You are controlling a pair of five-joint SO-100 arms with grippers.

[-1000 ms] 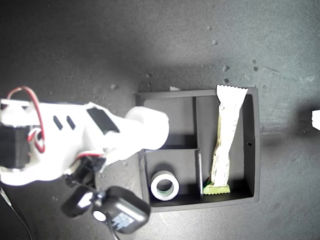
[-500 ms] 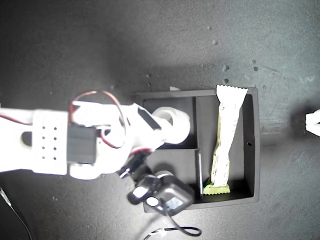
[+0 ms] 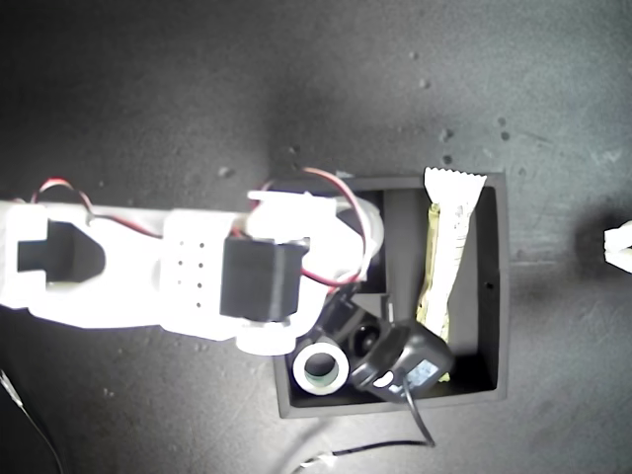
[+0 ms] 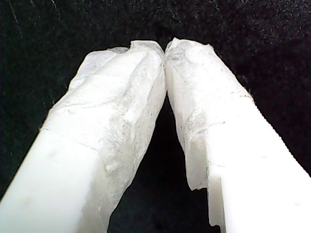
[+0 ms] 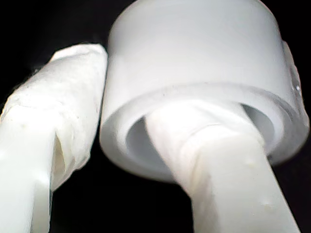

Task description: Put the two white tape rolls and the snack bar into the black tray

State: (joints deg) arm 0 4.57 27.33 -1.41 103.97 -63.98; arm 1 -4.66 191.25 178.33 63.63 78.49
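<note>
In the second wrist view my second gripper (image 5: 121, 126) is shut on a white tape roll (image 5: 194, 48), with one finger through its hole and the other against its outer wall. In the exterior view that arm (image 3: 188, 267) reaches from the left over the black tray (image 3: 499, 296) and hides the held roll. Another white tape roll (image 3: 323, 367) lies flat in the tray's lower left compartment. The snack bar (image 3: 449, 247) lies in the long compartment, pale side up, its lower end hidden. My first gripper (image 4: 164, 48) is shut on nothing above a dark surface.
The arm's black wrist camera (image 3: 405, 360) hangs over the tray's lower middle, its cable trailing past the tray's lower edge. A white arm part (image 3: 618, 247) shows at the exterior view's right edge. The dark tabletop (image 3: 296, 79) surrounds the tray.
The arm carrying the tape roll has swung to the exterior view's right, further over the tray. Its wrist camera now covers the snack bar's lower end.
</note>
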